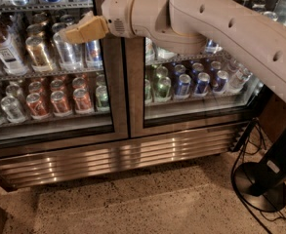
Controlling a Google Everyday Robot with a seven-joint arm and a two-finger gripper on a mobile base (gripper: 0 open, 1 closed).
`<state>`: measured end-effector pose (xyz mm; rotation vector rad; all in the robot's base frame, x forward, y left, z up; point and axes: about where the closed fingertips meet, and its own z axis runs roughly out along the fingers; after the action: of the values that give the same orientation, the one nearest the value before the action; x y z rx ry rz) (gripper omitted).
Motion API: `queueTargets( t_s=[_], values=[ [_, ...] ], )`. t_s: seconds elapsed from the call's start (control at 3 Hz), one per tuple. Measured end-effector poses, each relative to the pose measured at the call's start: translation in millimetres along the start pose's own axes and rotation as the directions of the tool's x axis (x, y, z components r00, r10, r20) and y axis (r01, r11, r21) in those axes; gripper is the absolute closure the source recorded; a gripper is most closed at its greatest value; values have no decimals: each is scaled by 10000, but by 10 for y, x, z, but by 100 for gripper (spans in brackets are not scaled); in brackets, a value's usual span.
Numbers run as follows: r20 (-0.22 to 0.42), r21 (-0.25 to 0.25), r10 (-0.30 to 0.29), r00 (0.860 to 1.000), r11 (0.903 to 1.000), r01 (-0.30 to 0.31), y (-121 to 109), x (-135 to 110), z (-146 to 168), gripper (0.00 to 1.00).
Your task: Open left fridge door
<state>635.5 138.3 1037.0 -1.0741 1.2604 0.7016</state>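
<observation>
Reaching in from the upper R, the beige arm (220,23) crosses both doors of the fridge (123,156) and ends in the gripper (67,34), which sits in front of the upper glass of the left fridge door (114,91). Gripper is near that door's R stile, tips pointing L and slightly down. The fingers (86,29) are wide open, though they overlap into one tan wedge in this view, w/ nothing b/w them. Can't tell if they touch the glass or hang just off it.

Left fridge door looks closed: its steel frame lies flush w/ the right door (196,112), and the two stiles meet side by side at ctr. Dark gasket edge runs inside the frame.

Behind the L glass:
- a bottle (3,48) w/ white cap at far L, mid shelf
- silver cans (67,50) just behind the gripper
- red cans (59,101) on the shelf below

Behind the R glass: green cans (159,84) and blue cans (201,82) in a row, partly hidden by the arm.

Ribbed steel grille runs along the btm. Speckled floor (132,204) in front. At lower R, a black stand base (259,184) w/ cables (245,150) looping beside it.
</observation>
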Motion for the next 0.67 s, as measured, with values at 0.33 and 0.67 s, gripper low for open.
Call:
queueTargets(
  t_s=[0.33, 0.67],
  values=[
    [1, 2, 0, 10000, 10000, 0, 0, 0, 0, 0],
    [190, 529, -132, 9997, 9985, 122, -26, -107, -117, 0]
  ],
)
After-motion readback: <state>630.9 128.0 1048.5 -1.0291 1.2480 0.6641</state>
